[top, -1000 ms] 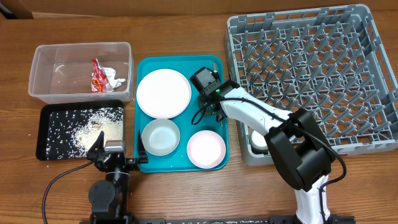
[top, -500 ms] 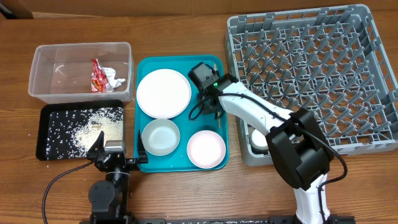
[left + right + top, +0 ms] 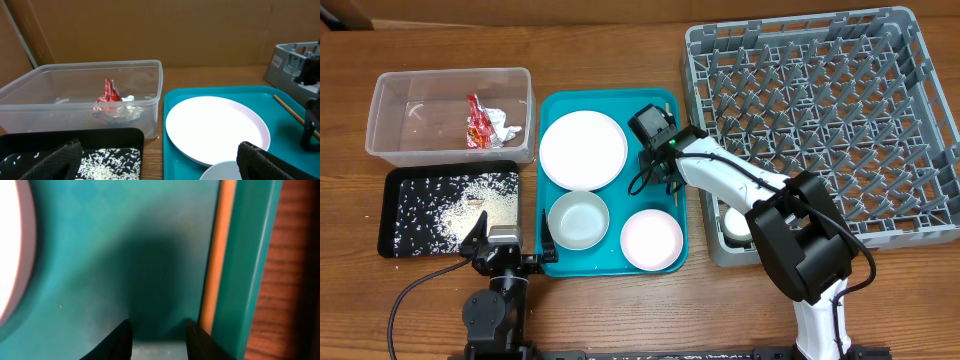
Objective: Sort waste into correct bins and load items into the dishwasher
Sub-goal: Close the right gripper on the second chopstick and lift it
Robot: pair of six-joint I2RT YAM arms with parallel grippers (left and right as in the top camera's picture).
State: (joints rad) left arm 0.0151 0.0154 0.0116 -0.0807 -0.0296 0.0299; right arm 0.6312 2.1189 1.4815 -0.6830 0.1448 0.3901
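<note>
Right pincer (image 3: 159, 339) is down over the upper right part of the teal tray (image 3: 623, 197). Its tips are a bit spread, with just bare tray floor between them, so it's not pinching anything. A wooden chopstick (image 3: 222, 255) lies just beside it, along the tray's right wall, and in the wrist view it isn't between the tips.

Left pincer (image 3: 512, 245) sits at the bottom left of the overhead frame, between the black tray (image 3: 386, 215) and the teal one, spread wide with nothing in it.

The red-and-white wrapper (image 3: 477, 120) and the tissue (image 3: 506, 126) are in the clear tub (image 3: 450, 72) at upper left, touching each other. The rice (image 3: 460, 210) is scattered in the black tray right below the tub.

The white plate (image 3: 582, 150) is on the teal tray's upper half, with two bowls below it, one (image 3: 578, 220) on the left and one (image 3: 651, 239) on the right.

The grey rack (image 3: 820, 110) fills the right side of the table (image 3: 620, 50). Something small and white, looks like the cup (image 3: 735, 226), sits in its lower left corner, partly hidden by the right arm.
</note>
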